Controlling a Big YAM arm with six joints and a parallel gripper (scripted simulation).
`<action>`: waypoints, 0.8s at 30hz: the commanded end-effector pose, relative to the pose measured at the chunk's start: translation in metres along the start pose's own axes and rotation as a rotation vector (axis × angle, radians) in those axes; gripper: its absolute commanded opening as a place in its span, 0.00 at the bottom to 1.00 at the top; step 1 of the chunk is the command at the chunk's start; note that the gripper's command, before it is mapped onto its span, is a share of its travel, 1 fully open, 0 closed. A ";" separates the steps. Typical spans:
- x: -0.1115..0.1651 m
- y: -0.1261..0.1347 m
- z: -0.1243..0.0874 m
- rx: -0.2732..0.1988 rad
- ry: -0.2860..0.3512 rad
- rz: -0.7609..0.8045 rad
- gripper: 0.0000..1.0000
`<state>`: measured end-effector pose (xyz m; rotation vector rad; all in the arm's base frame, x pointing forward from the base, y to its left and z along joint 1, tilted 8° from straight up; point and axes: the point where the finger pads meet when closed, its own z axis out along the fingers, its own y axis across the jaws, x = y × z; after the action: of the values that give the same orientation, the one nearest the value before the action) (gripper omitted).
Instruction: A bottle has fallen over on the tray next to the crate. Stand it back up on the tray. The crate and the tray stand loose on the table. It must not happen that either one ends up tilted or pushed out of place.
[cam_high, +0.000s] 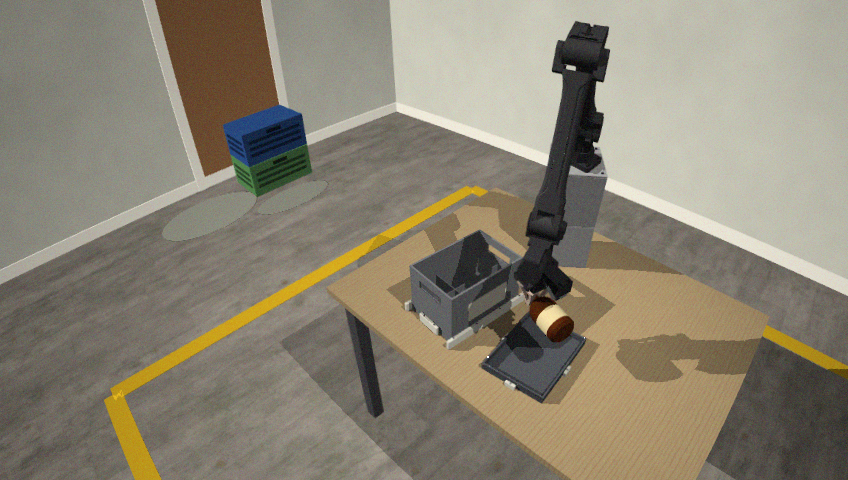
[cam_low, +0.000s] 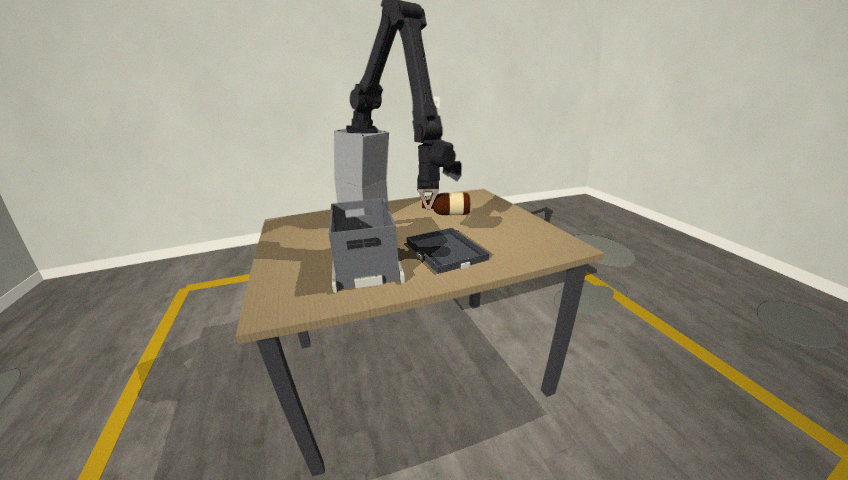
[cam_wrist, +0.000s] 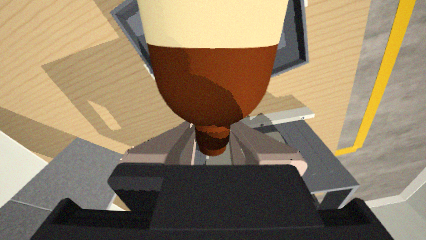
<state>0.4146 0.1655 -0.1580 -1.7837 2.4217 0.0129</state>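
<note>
My gripper is shut on the neck of a brown bottle with a cream label. The bottle hangs lying on its side in the air, well above the dark grey tray, and sticks out level from the fingers. In the exterior view the gripper holds the bottle above the table, behind the tray. In the wrist view the fingers clamp the bottle's neck, and the bottle fills the upper frame. The tray holds nothing.
A grey open crate stands on the table just left of the tray. It also shows in the exterior view. The arm's grey pedestal stands at the table's back. Blue and green crates are stacked by the far wall.
</note>
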 end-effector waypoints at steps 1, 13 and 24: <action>-0.001 -0.009 -0.018 0.016 -0.018 -0.002 0.00; -0.004 -0.011 -0.029 0.020 -0.021 -0.002 0.00; -0.002 -0.009 -0.036 0.017 -0.019 -0.002 0.00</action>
<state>0.4123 0.1636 -0.1389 -1.7851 2.4233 0.0133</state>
